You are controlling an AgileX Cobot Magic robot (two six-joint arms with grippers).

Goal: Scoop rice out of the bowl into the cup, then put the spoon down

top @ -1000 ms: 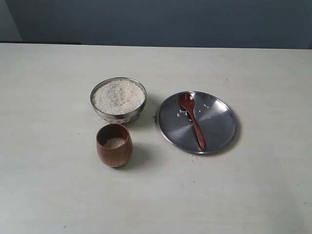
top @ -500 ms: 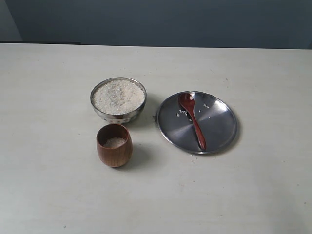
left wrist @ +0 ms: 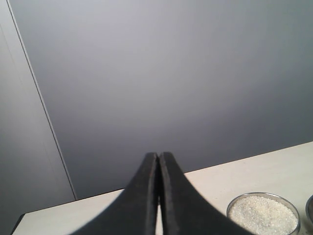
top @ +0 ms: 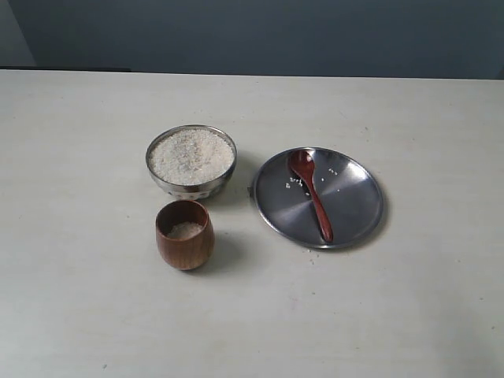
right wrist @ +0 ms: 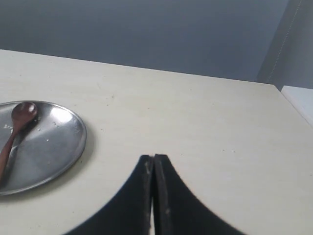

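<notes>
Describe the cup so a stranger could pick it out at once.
On the pale table, find the rice-filled steel bowl left of the flat steel plate. Nearer the camera, beside that bowl, stands the cup. It is the only brown wooden vessel, barrel-shaped, handleless and narrower than the bowl.

1. I work in what looks like a robotics lab: a pale, scuffed tabletop point(top: 79, 315) against a plain grey-blue wall point(top: 252, 31).
2. A few kitchen props sit staged on it: bowl point(top: 191, 189), cup point(top: 185, 250), plate point(top: 354, 201).
</notes>
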